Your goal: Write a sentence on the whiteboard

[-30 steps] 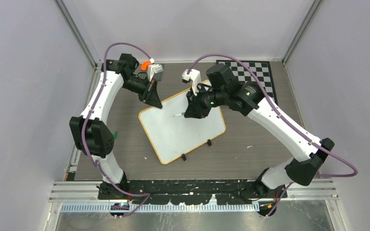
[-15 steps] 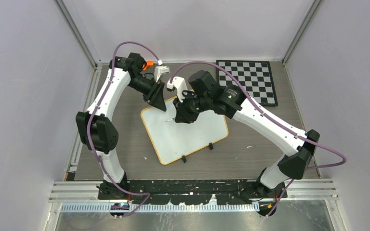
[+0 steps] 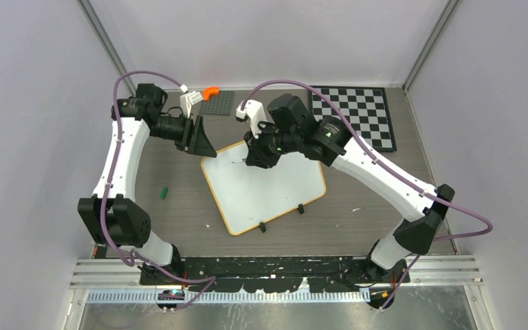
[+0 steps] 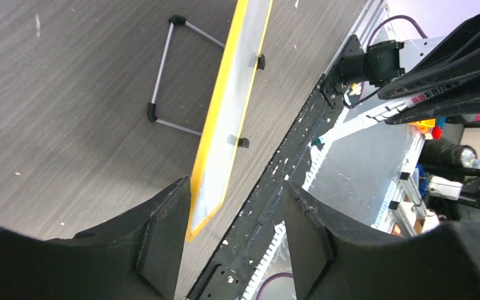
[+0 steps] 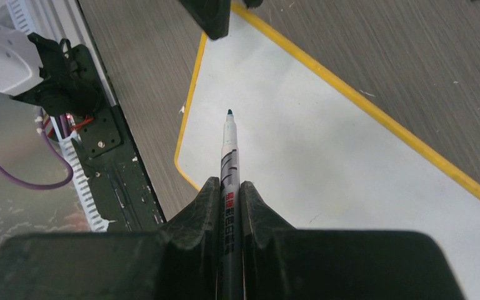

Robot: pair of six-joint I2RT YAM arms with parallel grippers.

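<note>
The right wrist view shows the marker point(image 5: 230, 156). It is a white barrel with a dark green tip, clamped between the closed fingers of the right hand point(image 5: 228, 190) and pointing out over the white face of the whiteboard point(image 5: 325, 156). Whether the tip touches the surface cannot be told. Only the left wrist view shows a bent wire stand point(image 4: 162, 69) with black ends, propping the board up from behind.

From above, the left arm reaches far forward along the left side and then bends inward. Its left hand point(image 3: 198, 135) points at the board's far left corner. In its own camera the jaws stand apart, with that corner in the gap between them and the rim close against one finger point(image 4: 162, 240).

The right arm stretches diagonally from the near right. Its wrist is folded over the board's far edge.

The whiteboard stands askew in the middle of the bench, its face plain white inside the orange-yellow rim. Two black clip feet point(image 3: 300, 206) sit on its near edge. A chequered board point(image 3: 361, 113) lies at the far right, and a small green thing point(image 3: 166, 192) rests to the left of the whiteboard.
</note>
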